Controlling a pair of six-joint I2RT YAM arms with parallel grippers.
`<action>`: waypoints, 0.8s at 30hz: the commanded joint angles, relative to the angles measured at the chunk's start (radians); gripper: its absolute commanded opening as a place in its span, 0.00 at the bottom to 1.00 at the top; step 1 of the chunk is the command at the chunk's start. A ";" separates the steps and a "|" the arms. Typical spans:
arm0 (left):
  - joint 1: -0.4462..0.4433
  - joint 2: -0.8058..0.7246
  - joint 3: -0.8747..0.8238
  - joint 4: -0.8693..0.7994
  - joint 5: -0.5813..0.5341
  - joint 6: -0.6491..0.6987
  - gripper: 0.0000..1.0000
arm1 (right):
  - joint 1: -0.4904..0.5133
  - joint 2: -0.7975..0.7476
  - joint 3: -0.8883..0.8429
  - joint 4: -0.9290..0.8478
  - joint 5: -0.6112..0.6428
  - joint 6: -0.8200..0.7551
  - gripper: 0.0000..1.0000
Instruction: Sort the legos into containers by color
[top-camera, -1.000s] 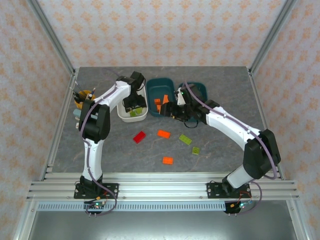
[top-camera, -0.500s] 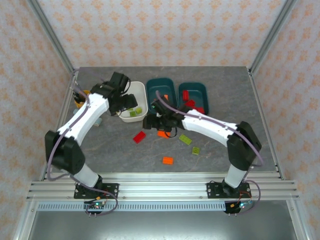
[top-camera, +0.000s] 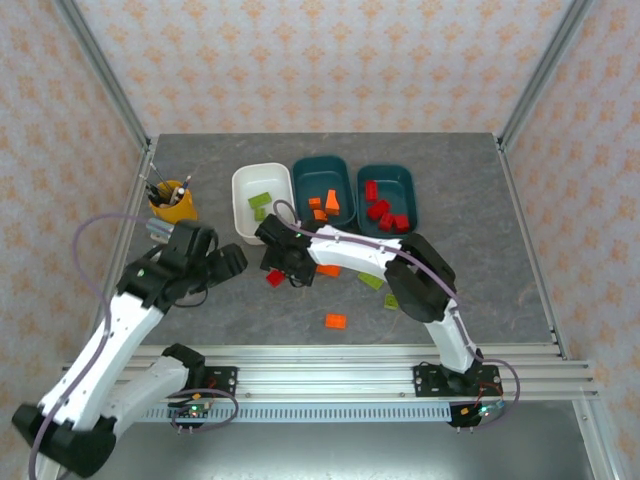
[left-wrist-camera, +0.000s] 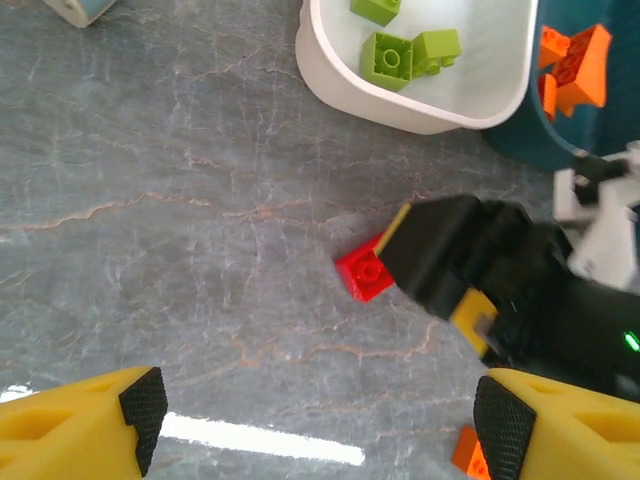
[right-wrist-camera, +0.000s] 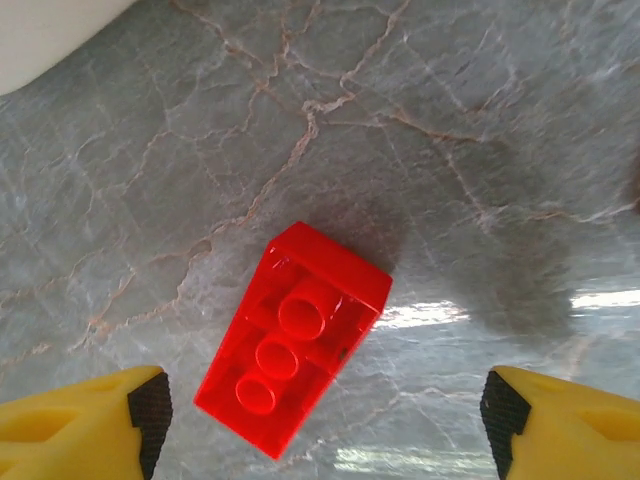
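Note:
A red lego (right-wrist-camera: 295, 340) lies underside up on the grey table, between the open fingers of my right gripper (right-wrist-camera: 320, 420), nearer the left finger. From above, that gripper (top-camera: 284, 266) hangs right over the red lego (top-camera: 274, 278). My left gripper (top-camera: 228, 262) is open with nothing in it, a short way left of it; its wrist view shows the red lego (left-wrist-camera: 362, 272) under the black right gripper (left-wrist-camera: 470, 270). The white container (top-camera: 262, 200) holds green legos (left-wrist-camera: 405, 55). The middle teal container (top-camera: 322, 195) holds orange ones, the right teal container (top-camera: 386, 195) red ones.
Loose on the table: an orange lego (top-camera: 328, 270) by the right arm, another orange one (top-camera: 335, 321) nearer the front, and two green ones (top-camera: 371, 280) (top-camera: 391, 300). A yellow-orange pen cup (top-camera: 172, 200) stands at the far left.
My left arm pulled back from the white container to the near left. My right arm swung left from the teal containers to over the red lego. Both grippers opened wider.

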 joint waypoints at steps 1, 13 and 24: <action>-0.007 -0.109 -0.044 -0.099 0.013 -0.012 0.84 | 0.014 0.042 0.050 -0.036 0.056 0.133 0.80; -0.007 -0.255 -0.055 -0.198 0.044 -0.017 0.84 | 0.028 0.149 0.133 -0.118 0.122 0.257 0.54; -0.008 -0.261 -0.107 -0.087 0.170 -0.022 0.84 | 0.034 0.078 0.110 -0.145 0.193 0.206 0.29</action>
